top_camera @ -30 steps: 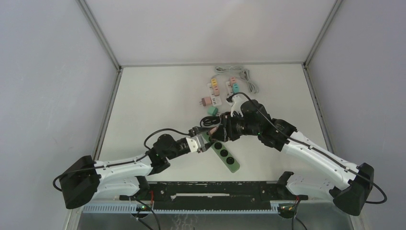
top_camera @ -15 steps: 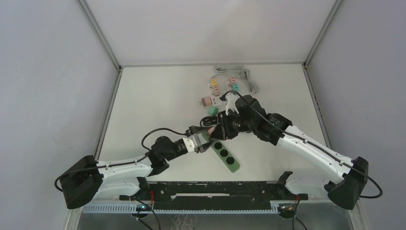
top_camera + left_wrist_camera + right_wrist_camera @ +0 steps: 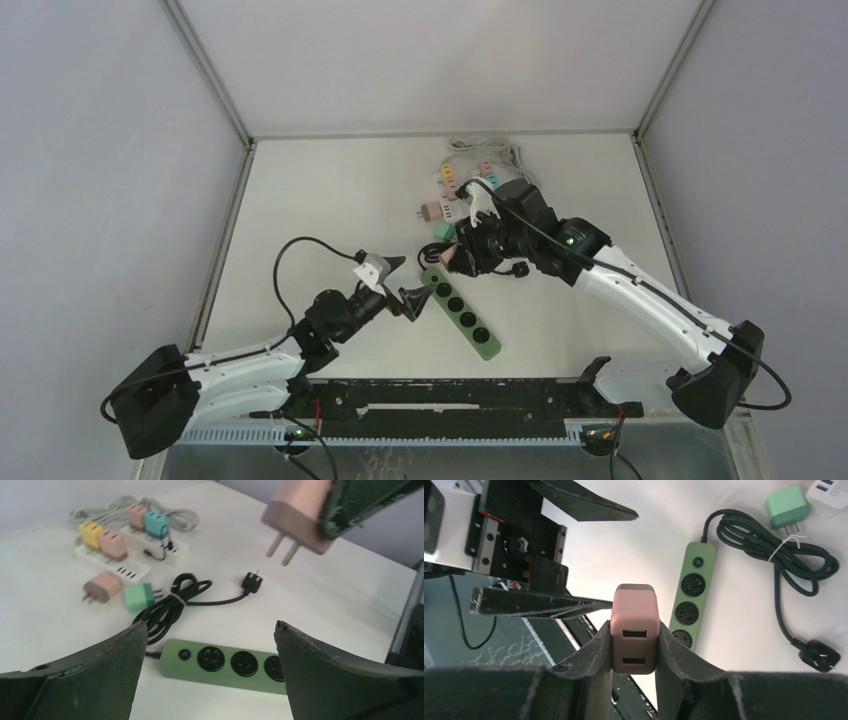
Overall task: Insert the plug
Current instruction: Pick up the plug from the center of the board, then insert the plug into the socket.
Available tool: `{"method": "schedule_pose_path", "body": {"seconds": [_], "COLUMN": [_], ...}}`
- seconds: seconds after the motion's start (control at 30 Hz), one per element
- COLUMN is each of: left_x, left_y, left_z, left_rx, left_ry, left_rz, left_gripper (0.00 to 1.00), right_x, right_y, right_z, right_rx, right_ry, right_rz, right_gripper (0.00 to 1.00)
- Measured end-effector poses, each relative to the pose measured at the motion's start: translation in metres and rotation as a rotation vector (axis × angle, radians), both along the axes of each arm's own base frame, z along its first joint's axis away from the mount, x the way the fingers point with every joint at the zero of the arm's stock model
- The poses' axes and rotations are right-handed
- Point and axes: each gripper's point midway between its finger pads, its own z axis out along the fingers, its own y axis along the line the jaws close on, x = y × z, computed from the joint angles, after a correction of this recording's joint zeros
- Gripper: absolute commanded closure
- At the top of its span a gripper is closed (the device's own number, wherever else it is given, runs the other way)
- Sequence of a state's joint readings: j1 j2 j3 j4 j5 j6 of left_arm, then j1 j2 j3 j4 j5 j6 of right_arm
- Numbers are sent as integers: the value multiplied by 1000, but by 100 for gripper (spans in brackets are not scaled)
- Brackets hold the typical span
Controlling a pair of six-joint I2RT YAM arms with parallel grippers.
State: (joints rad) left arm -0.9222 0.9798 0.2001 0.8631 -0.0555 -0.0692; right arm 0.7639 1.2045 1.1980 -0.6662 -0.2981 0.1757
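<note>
My right gripper is shut on a pink plug, a square adapter whose two USB slots face the wrist camera. The left wrist view shows the same plug in the air, its two prongs pointing down and left, above the green power strip. The strip lies flat on the table with its round black sockets facing up. To the strip's left, my left gripper hovers open and holds nothing. Seen from above, the right gripper hangs over the strip's far end.
The strip's coiled black cable and its black plug lie beyond it. A green adapter and a pink adapter lie loose further back. White power strips with coloured adapters and a grey cable sit at the rear.
My left gripper has opened wide and drawn back to the left, away from the plug. The right gripper closed on the pink plug and carried it slightly toward the back.
</note>
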Motion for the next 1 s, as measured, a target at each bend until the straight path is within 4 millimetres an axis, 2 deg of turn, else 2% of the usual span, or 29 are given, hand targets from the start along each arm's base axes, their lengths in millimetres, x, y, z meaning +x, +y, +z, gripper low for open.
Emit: {"method": "schedule_pose_path", "body": {"seconds": [0.1,0.2,0.33,0.43,0.57,0.8,1.0], "left_x": [12,27,41,45,42,41,36], "left_y": [17,36,56,63,60,37,31], "left_z": [-9,-26,-49,-71,-95,-107,-137], "left_rx": [-25,-29,-52,-63,-64,-116,-133], "left_ry": [110,238,394,511,662,843,1010], "left_rz": [108,229,340,384,384,337,338], "left_gripper": [0,1,11,15,20,30,39], "right_x": [10,17,18,20,22,23,24], "right_y": [1,2,-1,-2,1,6,8], "right_z": [-3,-18,-40,-53,-68,-93,-108], "right_rx": [-49,-109,-193,-244,-305,-407,-449], "right_ry": [-2,17,53,66,77,76,83], "right_rz": [-4,0,6,10,25,46,54], "right_gripper": [100,100,100,100,100,100,100]}}
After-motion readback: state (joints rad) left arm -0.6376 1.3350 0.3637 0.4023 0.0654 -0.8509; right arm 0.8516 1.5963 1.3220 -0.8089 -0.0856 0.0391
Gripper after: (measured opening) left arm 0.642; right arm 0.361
